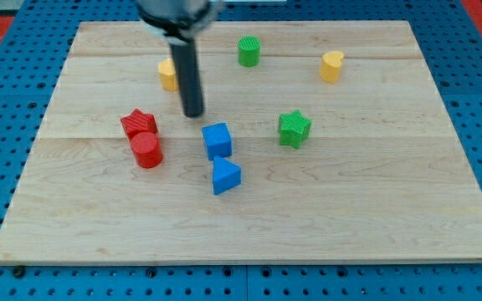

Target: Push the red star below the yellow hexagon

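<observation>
The red star (138,124) lies left of the board's middle, touching a red cylinder (146,150) just below it. The yellow hexagon (168,74) sits above and a little to the right of the star, partly hidden behind my rod. My tip (192,114) rests on the board to the right of the red star, below and right of the yellow hexagon, apart from both. It is just above the blue cube (217,140).
A blue triangle (225,176) lies below the blue cube. A green star (294,128) is right of centre. A green cylinder (249,51) and a yellow heart-like block (331,66) sit near the top. The wooden board (375,209) lies on a blue pegboard.
</observation>
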Controlling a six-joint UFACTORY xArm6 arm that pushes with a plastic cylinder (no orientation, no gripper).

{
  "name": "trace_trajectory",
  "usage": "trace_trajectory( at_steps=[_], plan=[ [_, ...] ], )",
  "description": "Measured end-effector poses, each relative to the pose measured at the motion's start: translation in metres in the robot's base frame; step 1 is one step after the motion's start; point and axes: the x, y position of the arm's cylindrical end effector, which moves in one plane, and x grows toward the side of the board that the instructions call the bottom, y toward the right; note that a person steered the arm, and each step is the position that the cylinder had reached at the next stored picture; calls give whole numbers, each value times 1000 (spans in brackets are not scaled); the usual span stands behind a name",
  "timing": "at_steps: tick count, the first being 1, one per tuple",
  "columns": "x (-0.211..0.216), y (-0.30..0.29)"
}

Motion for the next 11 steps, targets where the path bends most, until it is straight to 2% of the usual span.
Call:
trace_trajectory(
  at_steps=[1, 2, 5, 6, 7, 8, 9, 10, 11],
  plan=[
    [26, -74],
    [39, -94],
    [15, -221],
    [15, -167],
    [-1, -139],
    [-8, -132],
    [-14, -170],
    [-25, -172],
    [-16, -122]
  ],
)
